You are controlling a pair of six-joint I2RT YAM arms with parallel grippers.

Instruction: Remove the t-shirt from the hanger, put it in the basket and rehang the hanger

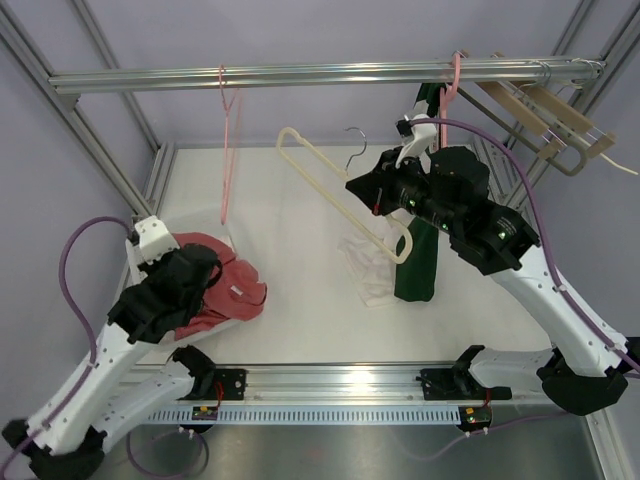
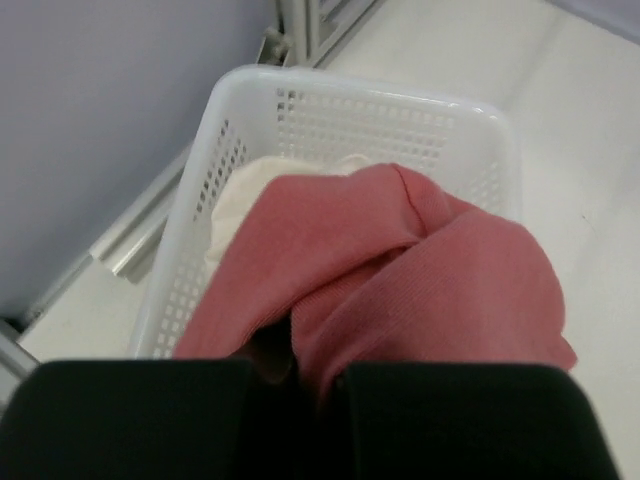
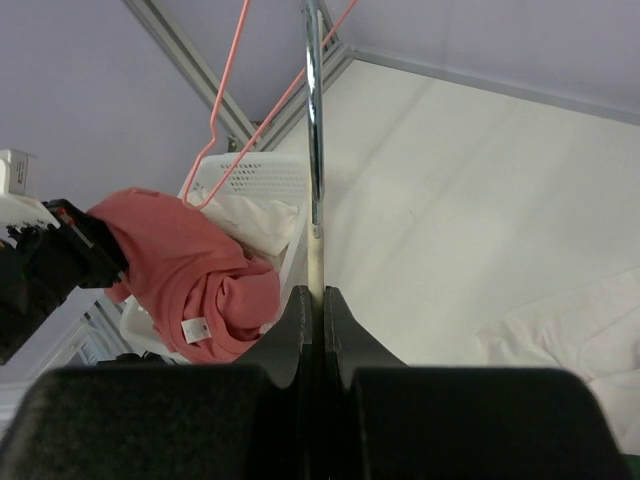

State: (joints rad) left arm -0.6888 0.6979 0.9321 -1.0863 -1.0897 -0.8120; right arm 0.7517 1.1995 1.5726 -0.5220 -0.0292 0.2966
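A red t-shirt (image 1: pixel 228 288) is bunched over a white basket (image 2: pixel 300 110) at the left of the table. My left gripper (image 1: pixel 203 270) is shut on a fold of it, and in the left wrist view the fabric (image 2: pixel 400 270) runs down between the jaws (image 2: pixel 318 385). My right gripper (image 1: pixel 375 195) is shut on the neck of a bare cream hanger (image 1: pixel 330 190), held tilted in the air over the table's middle. In the right wrist view the hanger's neck (image 3: pixel 316 262) sits between the jaws (image 3: pixel 321 300), with its metal hook (image 3: pixel 313 120) above.
A white garment (image 1: pixel 368 268) lies crumpled on the table under the cream hanger. A dark green garment (image 1: pixel 420 255) hangs from a pink hanger (image 1: pixel 455 75) on the rail. An empty pink hanger (image 1: pixel 228 150) hangs at the left, wooden hangers (image 1: pixel 545 120) at the right.
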